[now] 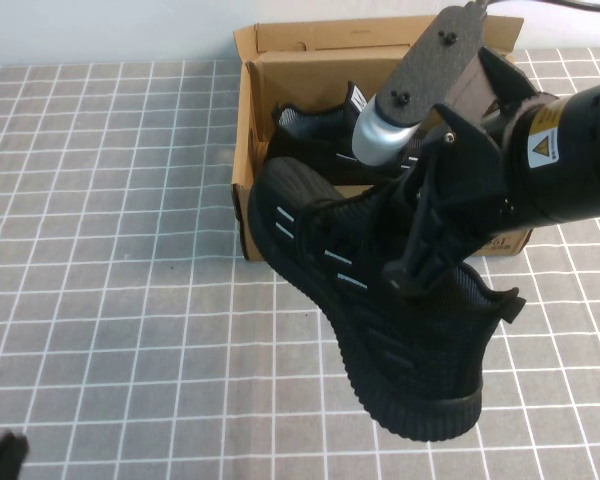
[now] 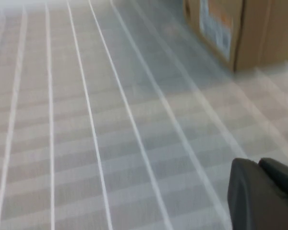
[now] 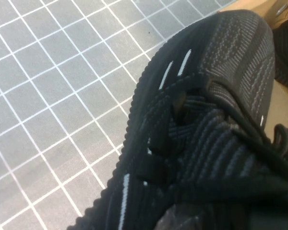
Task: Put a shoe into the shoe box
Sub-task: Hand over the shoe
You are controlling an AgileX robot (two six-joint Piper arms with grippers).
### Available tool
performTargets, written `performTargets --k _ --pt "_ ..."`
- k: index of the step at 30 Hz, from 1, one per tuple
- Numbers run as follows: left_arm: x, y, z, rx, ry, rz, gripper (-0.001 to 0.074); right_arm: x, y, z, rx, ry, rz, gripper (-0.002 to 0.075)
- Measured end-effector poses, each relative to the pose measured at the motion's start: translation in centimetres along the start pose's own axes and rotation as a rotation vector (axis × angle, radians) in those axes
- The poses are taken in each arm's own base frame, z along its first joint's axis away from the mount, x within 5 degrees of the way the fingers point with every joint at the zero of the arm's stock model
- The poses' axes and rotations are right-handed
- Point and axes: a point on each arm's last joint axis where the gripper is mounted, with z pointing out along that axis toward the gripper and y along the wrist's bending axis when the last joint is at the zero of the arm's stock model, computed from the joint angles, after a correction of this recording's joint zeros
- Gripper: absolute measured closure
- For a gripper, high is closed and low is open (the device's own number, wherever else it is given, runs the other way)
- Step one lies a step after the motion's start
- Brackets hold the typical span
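Observation:
My right gripper (image 1: 420, 262) is shut on a black knit shoe (image 1: 380, 320) at its laced collar and holds it tilted in the air. The toe is at the front left corner of the brown shoe box (image 1: 280, 45), and the heel is toward me. In the right wrist view the shoe (image 3: 206, 110) fills about the right half of the frame, with its white side dashes and laces showing. A second, look-alike shoe (image 1: 315, 135) lies inside the box. My left gripper (image 1: 0, 455) sits low at the near left corner, shut and empty.
The table is covered by a grey cloth with a white grid (image 1: 110, 250). The left wrist view shows the cloth and one corner of the box (image 2: 249, 28) with a label on it. The box's flap lid stands open at the back.

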Motion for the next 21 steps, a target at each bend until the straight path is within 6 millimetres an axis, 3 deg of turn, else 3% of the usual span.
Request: performTargets --k 7,13,18,21 --pt "-2.5 0.5 -0.4 -0.02 -0.283 -0.297 0.0736 0.0 0.0 0.0 -0.005 -0.001 0.005 0.0729" --pt "-3.0 0.9 -0.6 -0.018 -0.358 -0.483 0.0736 0.0 0.1 0.0 -0.006 -0.002 0.007 0.0729" --pt "-3.6 0.3 -0.4 0.062 -0.243 -0.618 0.0736 0.0 0.1 0.0 -0.007 -0.002 0.008 0.0729" --pt "-5.3 -0.3 -0.1 0.126 -0.092 -0.628 0.0736 0.0 0.1 0.0 -0.012 -0.004 0.013 0.0729"
